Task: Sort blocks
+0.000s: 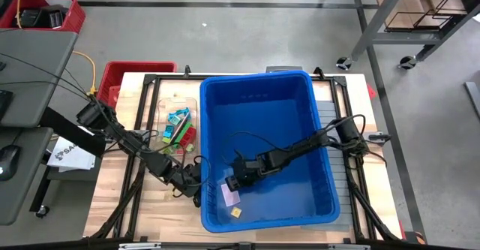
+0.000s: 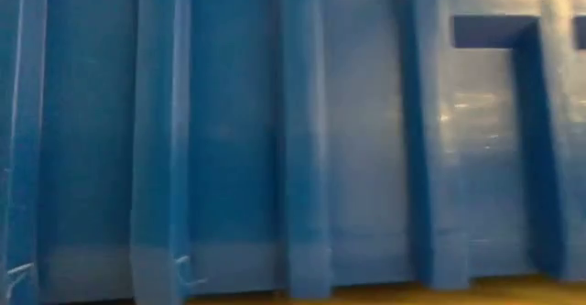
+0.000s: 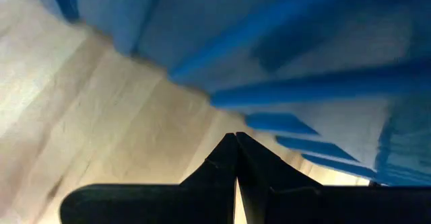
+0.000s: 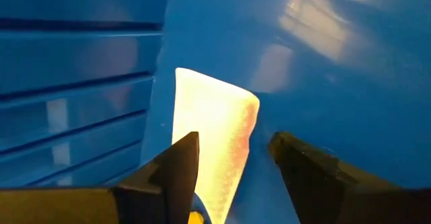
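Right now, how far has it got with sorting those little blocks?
Early days. One small yellow block and a pale piece lie in the blue bin. The right gripper stands open over them, holding nothing. Most blocks wait in the clear tray. The left gripper rests shut outside the bin.

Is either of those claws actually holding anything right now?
No. The right gripper is open inside the blue bin; the left gripper is shut on nothing outside it.
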Controlling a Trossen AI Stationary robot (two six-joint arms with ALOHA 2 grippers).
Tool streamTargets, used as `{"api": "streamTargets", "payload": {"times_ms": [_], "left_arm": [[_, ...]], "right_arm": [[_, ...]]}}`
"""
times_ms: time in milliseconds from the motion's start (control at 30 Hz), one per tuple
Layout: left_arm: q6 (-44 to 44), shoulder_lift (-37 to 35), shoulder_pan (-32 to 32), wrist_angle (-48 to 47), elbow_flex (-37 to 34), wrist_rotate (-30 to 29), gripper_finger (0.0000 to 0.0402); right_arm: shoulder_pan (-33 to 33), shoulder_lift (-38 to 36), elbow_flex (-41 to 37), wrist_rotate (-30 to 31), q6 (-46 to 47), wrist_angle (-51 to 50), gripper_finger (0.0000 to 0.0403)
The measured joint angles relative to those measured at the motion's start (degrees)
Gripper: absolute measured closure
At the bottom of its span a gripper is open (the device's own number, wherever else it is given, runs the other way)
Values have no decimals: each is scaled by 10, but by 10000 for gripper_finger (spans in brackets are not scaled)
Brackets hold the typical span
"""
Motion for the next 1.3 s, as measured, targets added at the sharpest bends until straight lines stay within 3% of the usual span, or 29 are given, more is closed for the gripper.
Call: {"api": "streamTargets", "payload": {"times_ms": [233, 433, 567, 700, 800, 933, 1067, 1200, 1300], "left_arm": [[21, 2, 23, 7, 0, -9, 401], [22, 3, 35, 2, 0, -12, 401], [29, 2, 37, 6, 0, -24, 401], [32, 4, 40, 6, 1, -26, 401], [31, 4, 46, 3, 1, -21, 401], [64, -33, 63, -6, 1, -15, 401], [106, -99, 90, -89, 0, -16, 401], [113, -201, 119, -172, 2, -75, 401], [126, -294, 135, -197, 3, -146, 401]], "right_arm": [[9, 26, 1, -28, 2, 93, 210], [10, 38, 1, -39, 34, 109, 217], [11, 42, 0, -51, 10, 163, 270], [12, 46, 0, -49, 7, 167, 372], [10, 43, 0, -74, 2, 164, 393], [1, 2, -1, -93, -42, 71, 401], [-19, -81, 0, -71, -133, -70, 402], [-51, -167, 0, 2, -201, -204, 403], [-82, -231, 0, 63, -222, -239, 403]]}}
